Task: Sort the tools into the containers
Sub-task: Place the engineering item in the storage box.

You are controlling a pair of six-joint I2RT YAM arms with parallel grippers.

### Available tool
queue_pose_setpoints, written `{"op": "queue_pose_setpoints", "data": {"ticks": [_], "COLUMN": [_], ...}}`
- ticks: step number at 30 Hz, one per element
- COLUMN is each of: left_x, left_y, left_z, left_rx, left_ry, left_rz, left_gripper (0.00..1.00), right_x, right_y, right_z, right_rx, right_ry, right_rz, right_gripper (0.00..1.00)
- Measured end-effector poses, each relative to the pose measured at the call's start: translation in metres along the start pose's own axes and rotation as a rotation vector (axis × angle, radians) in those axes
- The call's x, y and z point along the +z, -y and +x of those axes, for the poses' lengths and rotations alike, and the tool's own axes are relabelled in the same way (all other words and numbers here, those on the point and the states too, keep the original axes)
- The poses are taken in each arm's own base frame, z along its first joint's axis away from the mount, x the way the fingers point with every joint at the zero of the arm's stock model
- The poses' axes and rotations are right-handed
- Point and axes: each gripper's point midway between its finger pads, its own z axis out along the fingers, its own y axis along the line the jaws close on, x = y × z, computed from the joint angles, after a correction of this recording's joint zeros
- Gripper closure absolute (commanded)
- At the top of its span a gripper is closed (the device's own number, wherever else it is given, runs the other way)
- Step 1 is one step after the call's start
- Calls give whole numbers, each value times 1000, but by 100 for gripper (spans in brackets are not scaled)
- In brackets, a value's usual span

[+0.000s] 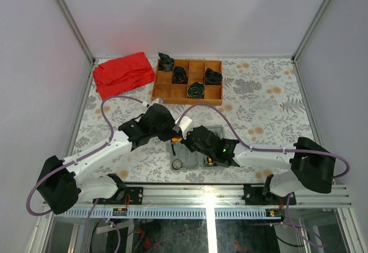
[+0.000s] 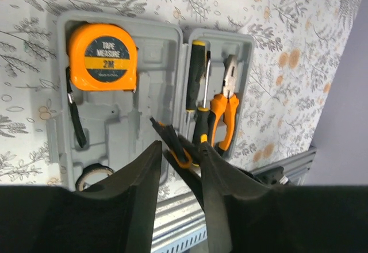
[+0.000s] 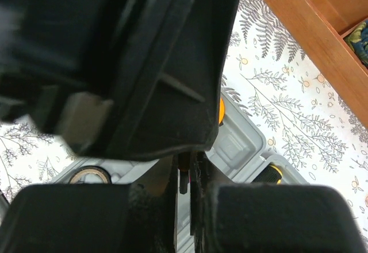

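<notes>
The counter [image 1: 270, 115] is covered with a pale cloth printed with grey ferns and orange flowers, and plain pale walls [image 1: 34, 63] with metal posts close it in on three sides. A crumpled red cloth [image 1: 122, 73] lies in the far left corner. Just beside it, at the middle of the far edge, is a wooden tray [image 1: 163, 86] with black coiled bundles [image 1: 196, 89] in its compartments. A metal rail [image 1: 207, 195] runs along the near edge, and purple cables [image 1: 218, 112] loop over the counter from both arms. A grey case [image 2: 155, 57] lies open near the middle of the near edge. One half holds an orange tape measure [image 2: 102, 56] and a black ring [image 2: 92, 174]. The other half holds two screwdrivers [image 2: 195, 75] and orange-handled pliers [image 2: 227, 100], side by side in their recesses. From above, both arms meet over the case and hide much of it. The left end effector [image 2: 180, 146] hangs above the case with its fingers slightly apart and a small orange-handled tool [image 2: 178, 149] between them. I cannot tell whether they press on it. The right end effector [image 3: 184, 169] has its fingers together on a thin dark sliver that I cannot identify, and the left arm's black body fills most of the right wrist view.
</notes>
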Motion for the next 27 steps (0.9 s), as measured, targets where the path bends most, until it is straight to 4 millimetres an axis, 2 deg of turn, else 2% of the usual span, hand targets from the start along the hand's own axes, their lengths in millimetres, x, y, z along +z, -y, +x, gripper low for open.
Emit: {"op": "queue_pose_setpoints", "data": {"ticks": [7,14,17,23,27], "left_x": [-19,-43,-54,-72,-82], "left_y": [12,16,17,27,38], "left_z": [-8,-39,-48,-55,-48], "left_rx": [9,-9,6,93,182], "left_ry": [24,102,125,124,88], "left_rz": [57,121,151,211,277], "left_gripper": [50,48,48,48,49], "right_x": [-4,-29,-42,-77,-102], "right_y": [7,15,10,-13,-24], "right_z": [1,-8,-14,-27,-32], "right_rx": [6,32,0,-250,-583], "right_ry": [-5,71,149,329,481], "right_rz": [30,37,-19,-219,-298], "right_gripper": [100,100,100,100,100]}}
